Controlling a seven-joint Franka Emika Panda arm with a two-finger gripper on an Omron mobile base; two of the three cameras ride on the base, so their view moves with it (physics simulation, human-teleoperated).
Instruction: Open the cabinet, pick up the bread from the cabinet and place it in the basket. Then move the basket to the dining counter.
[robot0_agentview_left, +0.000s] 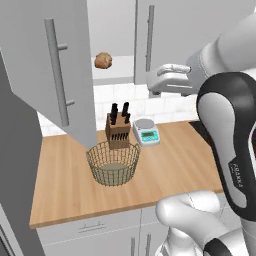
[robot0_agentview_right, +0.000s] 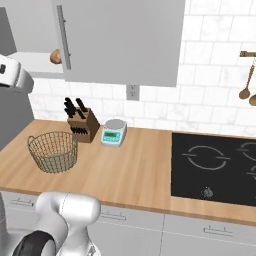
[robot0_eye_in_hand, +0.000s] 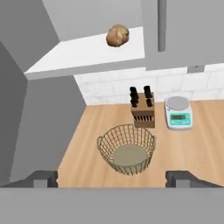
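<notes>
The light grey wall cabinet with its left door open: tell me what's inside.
A golden-brown lumpy bread roll sits on the light grey wall cabinet's pale shelf. The closed right door hides the rest.

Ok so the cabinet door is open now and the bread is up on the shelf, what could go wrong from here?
1. The bread sits about midway back on the shelf; a clumsy approach by the open gripper might nudge it off.
2. The open cabinet door hangs out over the counter beside the reach path, so the arm could clip it.
3. The basket stands close to the knife block; a careless drop could miss it or hit the knives.
</notes>
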